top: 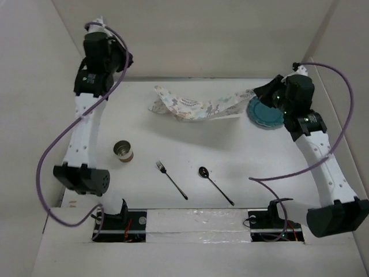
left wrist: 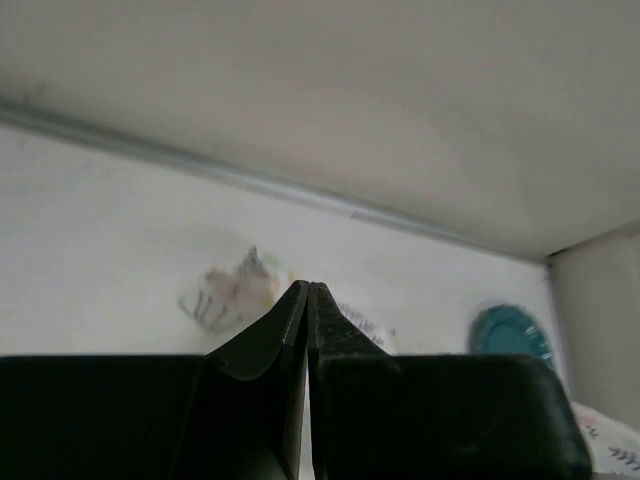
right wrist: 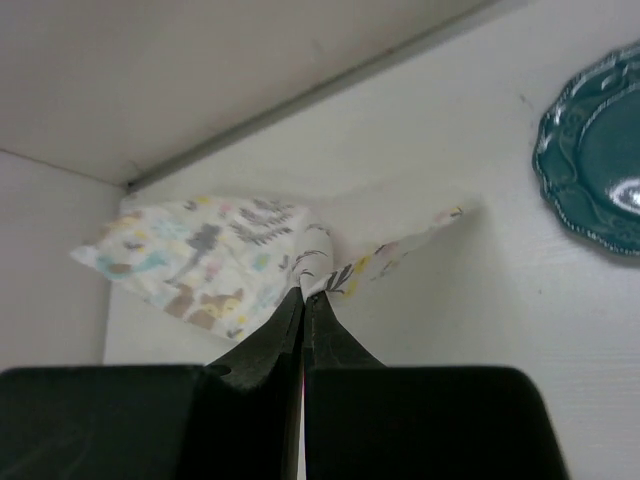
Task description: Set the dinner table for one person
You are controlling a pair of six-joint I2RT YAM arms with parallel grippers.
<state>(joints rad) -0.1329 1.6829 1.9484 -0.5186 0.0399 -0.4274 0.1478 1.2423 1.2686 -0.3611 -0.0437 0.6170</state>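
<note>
The pale animal-print placemat (top: 196,108) lies crumpled and stretched along the back of the white dinner table (top: 190,144). My right gripper (top: 258,92) is shut on the placemat's right corner and holds it lifted; the right wrist view shows the cloth (right wrist: 200,250) pinched at the closed tips of the gripper (right wrist: 304,292). A teal plate (top: 265,113) sits just under the right wrist and also shows in the right wrist view (right wrist: 600,170). My left gripper (top: 128,59) is raised at the far left, shut and empty (left wrist: 307,287), apart from the placemat (left wrist: 235,290).
A metal cup (top: 123,151) stands left of centre. A fork (top: 171,179) and a spoon (top: 214,184) lie side by side near the front. White wall panels close in the back and both sides. The plate also shows in the left wrist view (left wrist: 510,333).
</note>
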